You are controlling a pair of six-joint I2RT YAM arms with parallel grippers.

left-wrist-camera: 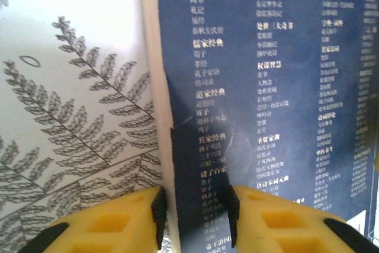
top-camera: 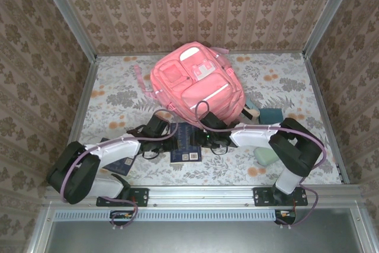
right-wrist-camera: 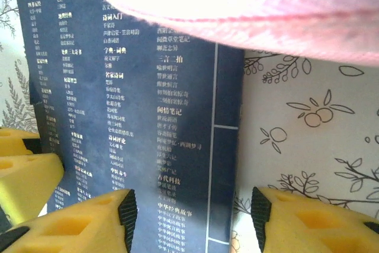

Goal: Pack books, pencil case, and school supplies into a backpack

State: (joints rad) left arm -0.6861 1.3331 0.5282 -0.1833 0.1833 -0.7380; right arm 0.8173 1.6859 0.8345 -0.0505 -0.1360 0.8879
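In the lower middle of the top view, our left fingers (left-wrist-camera: 133,220) stand apart, one on each side of the left edge of the navy book (top-camera: 185,146). The book lies flat on the worktop (top-camera: 284,81), its far end right at the pink backpack (top-camera: 195,81). Our right fingers (right-wrist-camera: 89,223) stand apart over its right edge. We think both arms flank it so we can lift it in.

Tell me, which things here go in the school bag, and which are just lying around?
For packing: pink backpack, dark blue book, pale green pencil case, teal notebook.
Just there: flowery tablecloth, patterned walls.
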